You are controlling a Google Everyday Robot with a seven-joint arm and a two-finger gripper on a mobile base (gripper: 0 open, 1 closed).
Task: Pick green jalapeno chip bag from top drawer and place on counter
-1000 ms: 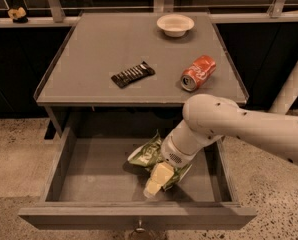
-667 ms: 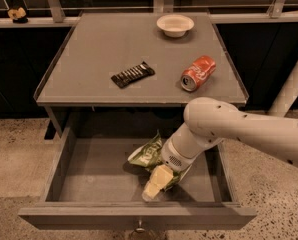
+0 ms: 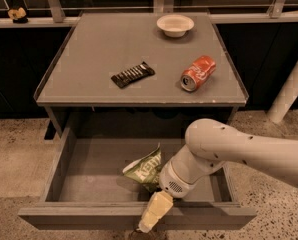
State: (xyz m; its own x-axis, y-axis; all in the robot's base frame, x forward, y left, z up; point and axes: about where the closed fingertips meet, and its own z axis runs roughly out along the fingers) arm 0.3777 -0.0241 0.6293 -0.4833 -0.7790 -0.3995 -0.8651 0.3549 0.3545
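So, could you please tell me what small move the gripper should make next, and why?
Probably ease the gripper deeper into the drawer, onto the bag. The bag lies on the drawer floor, apparently not held, while the gripper hangs at the drawer's front wall, short of it.

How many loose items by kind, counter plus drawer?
White bowl: 1, on the counter
Red soda can: 1, on its side, counter
Dark candy bar wrapper: 1, counter
Green jalapeno chip bag: 1, in the top drawer
Total: 4
Gripper: low at the drawer's front wall, by the bag.
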